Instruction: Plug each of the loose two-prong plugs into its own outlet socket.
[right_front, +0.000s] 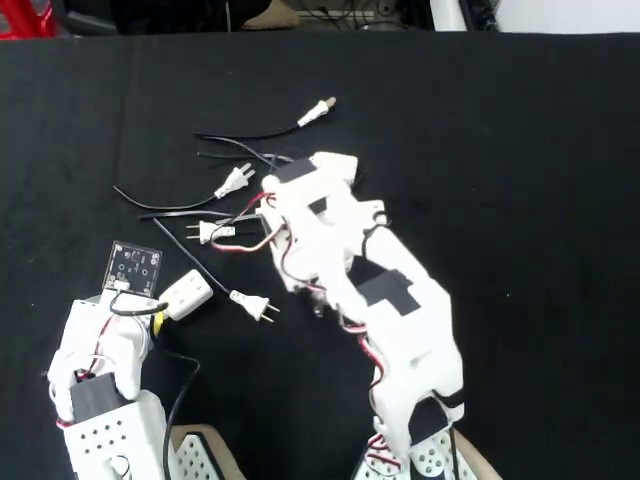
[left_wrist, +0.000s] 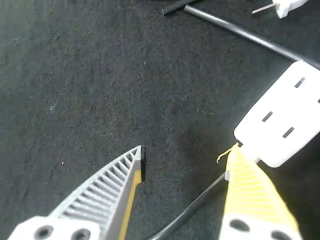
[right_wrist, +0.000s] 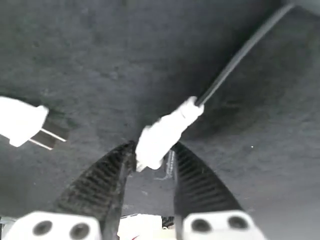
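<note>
Well, near the middle of the black table the right gripper is pinching a white plug, and its black cord runs away from it. A second plug lies just beside it. All around, loose cords cross. The outlet block sits at about 8 o'clock, with a small black board at its 10 o'clock and a spare plug at its 3 o'clock. The left gripper is part open, its yellow finger touching the block, a thin cord between its fingers.
</note>
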